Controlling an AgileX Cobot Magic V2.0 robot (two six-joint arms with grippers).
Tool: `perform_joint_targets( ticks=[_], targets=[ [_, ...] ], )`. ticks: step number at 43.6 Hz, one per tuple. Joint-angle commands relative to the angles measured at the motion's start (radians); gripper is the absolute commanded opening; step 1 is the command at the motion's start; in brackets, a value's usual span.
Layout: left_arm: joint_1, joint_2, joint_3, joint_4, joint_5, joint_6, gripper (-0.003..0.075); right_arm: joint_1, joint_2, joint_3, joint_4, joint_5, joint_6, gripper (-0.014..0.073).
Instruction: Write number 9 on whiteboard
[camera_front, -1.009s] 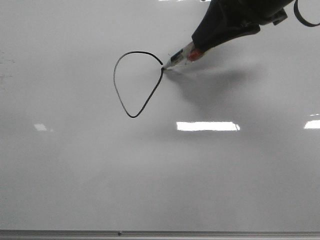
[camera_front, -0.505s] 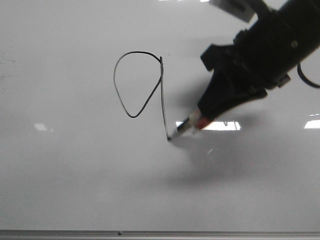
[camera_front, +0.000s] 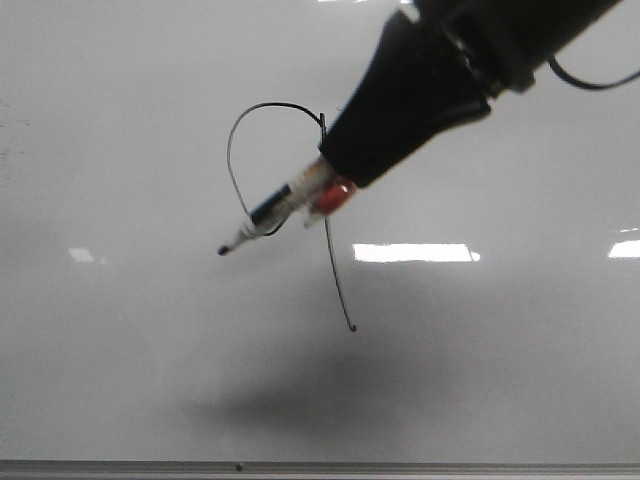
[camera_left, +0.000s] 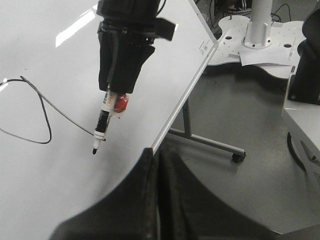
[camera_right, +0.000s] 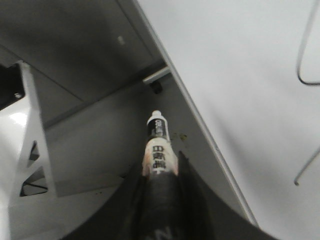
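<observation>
The number 9 (camera_front: 272, 105) is a thin black loop with a long tail ending low on the whiteboard (camera_front: 120, 350). My right gripper (camera_front: 335, 172) is shut on a black-tipped marker (camera_front: 270, 212). The marker is lifted off the board, its tip hanging left of the tail, over the loop's lower end. The left wrist view shows the same gripper (camera_left: 117, 85), marker (camera_left: 102, 122) and number 9 (camera_left: 47, 125). In the right wrist view the marker (camera_right: 159, 137) sits between the fingers and part of the number 9 (camera_right: 300, 65) shows. My left gripper (camera_left: 159, 155) is shut and empty, off the board's edge.
The board's grey metal frame (camera_front: 300, 467) runs along the near edge. Beside the board are its stand leg with a caster (camera_left: 237, 156), a white pedestal base (camera_left: 260, 30) and a dark object (camera_left: 305, 60) on the floor.
The marker drew the tail downward from the loop's closing point, then lifted off the board and swung left. Its shadow now lies well below it.
</observation>
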Motion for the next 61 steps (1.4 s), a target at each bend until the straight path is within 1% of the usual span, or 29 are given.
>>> perform_joint_targets(
  ticks=[1,2,4,5,7,9,11,15,20,23,35,38,44,54,61],
  targets=[
    [0.001,0.034,-0.042,-0.047,-0.069,-0.011,0.0142,0.022,-0.047,-0.091,0.024,0.104,-0.037,-0.0058],
    [0.001,0.047,-0.048,-0.047,-0.069,-0.011,0.0187,0.03,-0.046,-0.106,0.011,0.113,-0.046,-0.0058],
    [0.001,0.079,-0.063,-0.048,-0.069,-0.011,0.0309,0.061,-0.048,-0.126,-0.014,0.121,-0.064,-0.0058],
    [0.001,0.093,-0.073,-0.051,-0.069,-0.011,0.0383,0.075,-0.05,-0.132,-0.029,0.121,-0.071,-0.0058],
    [0.001,0.133,-0.092,-0.054,-0.064,-0.011,0.05,0.11,-0.055,-0.145,-0.059,0.118,-0.086,-0.0058],
    [0.001,0.177,-0.113,-0.054,-0.041,-0.011,0.058,0.146,-0.062,-0.149,-0.085,0.108,-0.094,-0.0058],
    [0.001,0.225,-0.136,-0.047,-0.011,-0.009,0.0606,0.179,-0.072,-0.15,-0.101,0.092,-0.094,-0.0058],
    [0.001,0.311,-0.175,-0.031,0.048,0.001,0.0559,0.234,-0.095,-0.15,-0.109,0.071,-0.096,-0.0058],
    [0.001,0.385,-0.188,-0.028,0.065,0.022,0.0457,0.286,-0.137,-0.15,-0.109,0.056,-0.099,-0.0058],
    [0.001,0.413,-0.188,-0.028,0.065,0.023,0.0421,0.307,-0.16,-0.15,-0.109,0.048,-0.099,-0.0058],
    [-0.001,0.436,-0.188,-0.035,0.063,0.026,0.0407,0.371,-0.178,-0.15,-0.112,0.029,-0.101,-0.0058],
    [-0.001,0.436,-0.188,-0.035,0.063,0.026,0.0386,0.381,-0.178,-0.15,-0.12,0.009,-0.101,-0.0058],
    [-0.001,0.436,-0.188,-0.035,0.061,0.026,0.029,0.384,-0.178,-0.15,-0.166,-0.03,-0.101,-0.0058],
    [-0.001,0.436,-0.188,-0.035,0.058,0.026,0.0103,0.384,-0.173,-0.15,-0.167,-0.032,-0.101,-0.0058],
    [-0.001,0.436,-0.188,-0.035,0.057,0.038,-0.0008,0.384,-0.153,-0.15,-0.167,-0.018,-0.101,-0.0058]
  ],
)
